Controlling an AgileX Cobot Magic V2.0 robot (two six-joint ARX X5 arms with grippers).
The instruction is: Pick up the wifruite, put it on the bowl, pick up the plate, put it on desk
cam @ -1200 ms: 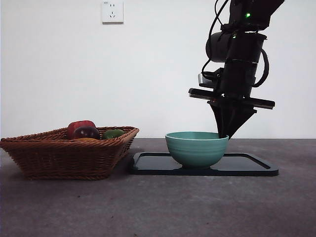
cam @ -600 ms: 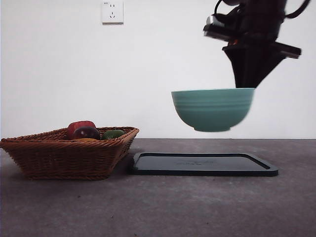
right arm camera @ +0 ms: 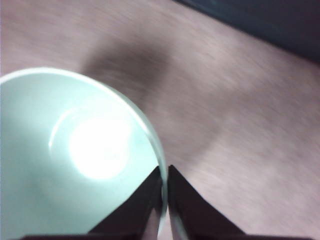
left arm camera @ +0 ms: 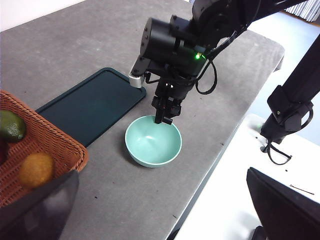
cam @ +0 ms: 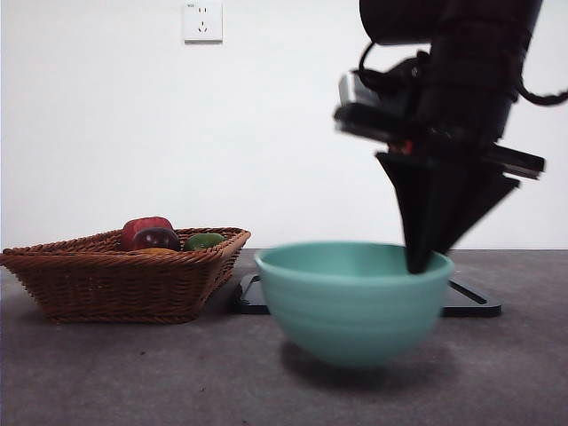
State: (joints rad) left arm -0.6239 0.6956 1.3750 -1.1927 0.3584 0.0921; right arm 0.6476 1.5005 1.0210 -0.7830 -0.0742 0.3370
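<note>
**Bowl coming down off the tray**

The right gripper (cam: 419,264) has its fingers clamped on the bowl (cam: 353,302) rim, wall pinched between them, around 3 o'clock in the front view. Best lowered level until its base meets the surface (cam: 133,373), then released. The wifruite (left arm camera: 36,169) lies in the basket (cam: 115,282).

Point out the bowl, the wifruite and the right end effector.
bowl (cam: 351,306): front view, outer wall.
wifruite (left arm camera: 36,170): left wrist view, its skin, in the basket.
right end effector (left arm camera: 163,119): left wrist view, fingertips at the bowl's rim.
</note>
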